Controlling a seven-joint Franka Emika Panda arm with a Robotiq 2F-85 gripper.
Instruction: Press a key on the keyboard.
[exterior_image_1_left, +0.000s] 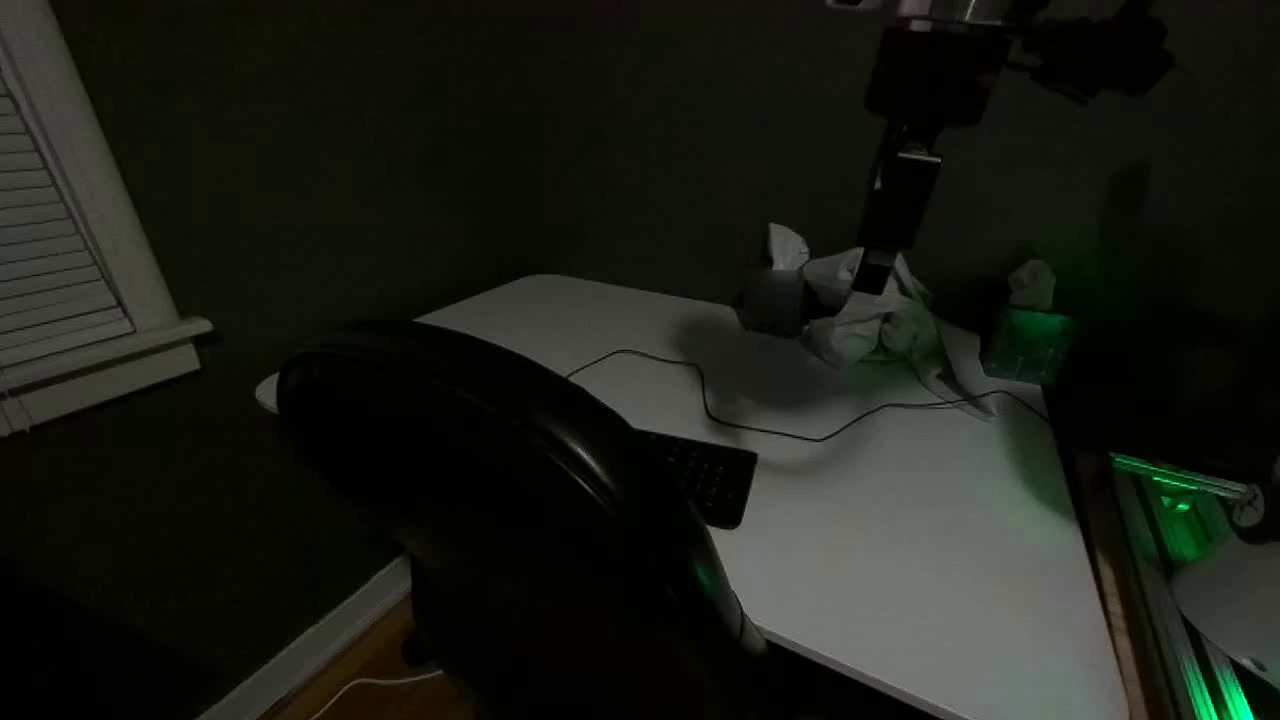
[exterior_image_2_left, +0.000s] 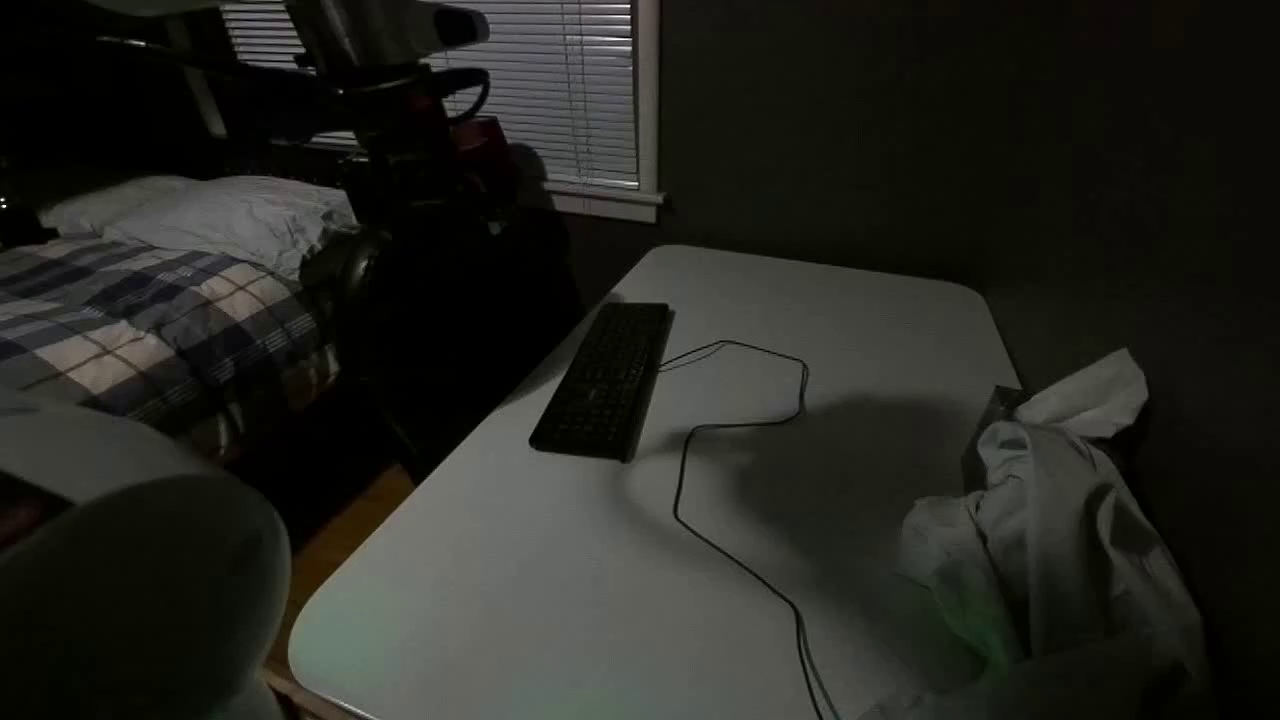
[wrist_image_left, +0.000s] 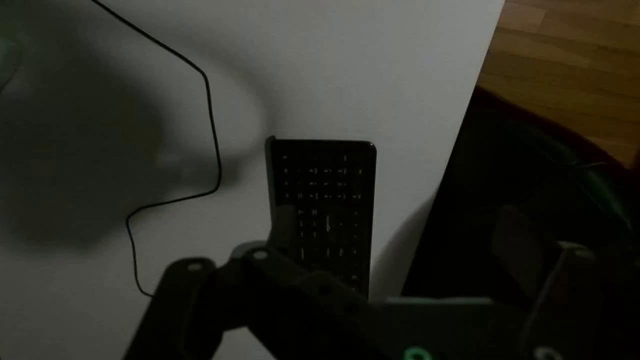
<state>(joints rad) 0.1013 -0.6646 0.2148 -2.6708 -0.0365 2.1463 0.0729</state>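
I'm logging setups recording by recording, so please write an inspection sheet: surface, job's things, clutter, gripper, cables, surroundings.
Surface: white tabletop, dimly lit, soft shadows.
Job's things: black keyboard, lying flat; partly hidden behind the chair back in an exterior view.
Clutter: crumpled white material, with a dark box beside it; a green-lit box.
Gripper: open, above the tabletop, nothing seen in its grasp.
Cables: black cord winding across the tabletop to the keyboard's side; white cord on the wooden floor.
Surroundings: bed, window blinds; chair back at the tabletop's edge.
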